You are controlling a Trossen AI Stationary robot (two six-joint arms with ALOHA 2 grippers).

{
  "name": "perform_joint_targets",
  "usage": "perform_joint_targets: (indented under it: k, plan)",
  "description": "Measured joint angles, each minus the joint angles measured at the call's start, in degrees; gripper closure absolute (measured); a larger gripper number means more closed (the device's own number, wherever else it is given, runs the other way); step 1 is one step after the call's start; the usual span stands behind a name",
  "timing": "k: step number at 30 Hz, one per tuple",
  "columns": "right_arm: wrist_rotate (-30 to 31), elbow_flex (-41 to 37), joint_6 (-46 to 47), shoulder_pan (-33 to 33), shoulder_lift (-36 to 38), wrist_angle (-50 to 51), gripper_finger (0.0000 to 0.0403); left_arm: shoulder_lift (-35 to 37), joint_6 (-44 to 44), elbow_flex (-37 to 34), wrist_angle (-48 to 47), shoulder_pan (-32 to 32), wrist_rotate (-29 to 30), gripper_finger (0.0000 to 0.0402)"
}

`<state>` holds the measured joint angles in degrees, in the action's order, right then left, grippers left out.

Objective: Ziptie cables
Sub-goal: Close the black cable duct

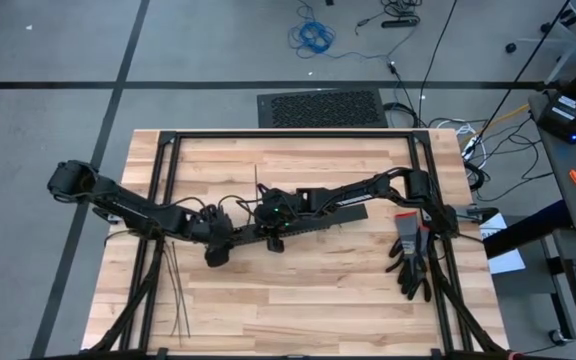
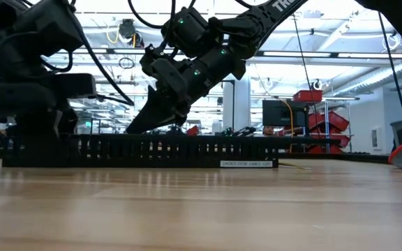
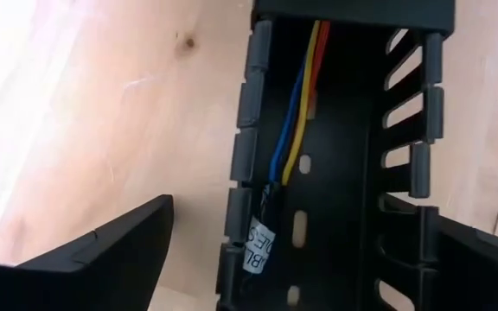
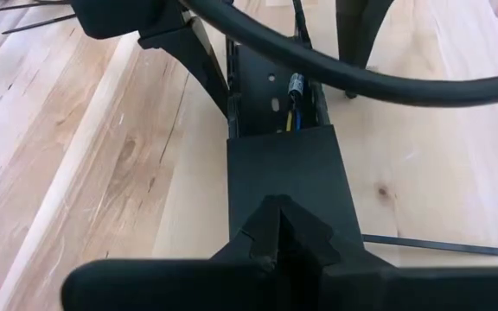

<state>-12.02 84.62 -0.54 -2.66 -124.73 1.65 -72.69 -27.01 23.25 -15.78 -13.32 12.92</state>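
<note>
so the thin dark plastic zipties point(image 1: 173, 290) lie loose at the table's left front; left gripper point(image 1: 218, 250) straddles the long black slotted plastic duct point(image 1: 313, 222), fingers wide, thin blue, yellow and red cables point(image 3: 294, 112) running lengthwise inside; right gripper point(image 1: 273, 238) sits pinched shut on the duct.

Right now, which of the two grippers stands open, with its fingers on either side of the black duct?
The left gripper, at the duct's left end, with its fingers spread outside the slotted walls over the wires. The right gripper is shut above the duct's middle.
</note>
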Motion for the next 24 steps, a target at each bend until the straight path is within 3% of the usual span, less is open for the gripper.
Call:
perform_joint_targets:
  k: [11,24]
  plan:
    - [0.0,0.0,0.8,0.0,-0.1,-0.1,0.0403,-1.7,2.5,-0.5,7.6,-1.2,0.7,0.0115]
    - [-1.0,0.0,1.8,-0.9,-1.3,-2.3,0.0403,-5.1,1.2,-0.4,9.5,-2.1,0.9,0.0151]
